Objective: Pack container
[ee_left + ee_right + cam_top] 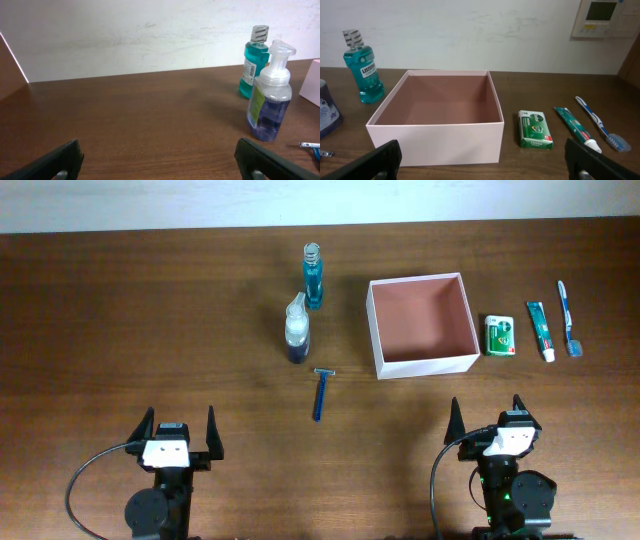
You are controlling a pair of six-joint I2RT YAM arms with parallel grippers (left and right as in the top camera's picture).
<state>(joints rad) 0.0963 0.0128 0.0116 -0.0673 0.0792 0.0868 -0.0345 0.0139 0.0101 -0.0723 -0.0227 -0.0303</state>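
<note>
Spread fully wide, the left gripper (pixel 180 416) and right gripper (pixel 486 408) sit at the near side of the table (pixel 100 330), holding and touching nothing. The container (pixel 425 365) stands farther back, right of centre, well apart from both.

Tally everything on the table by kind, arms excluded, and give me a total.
Bottles: 2 (mouthwash bottle, pump bottle)
Razor: 1
Container: 1
Soap pack: 1
Toothpaste tube: 1
Toothbrush: 1
Total: 7
</note>
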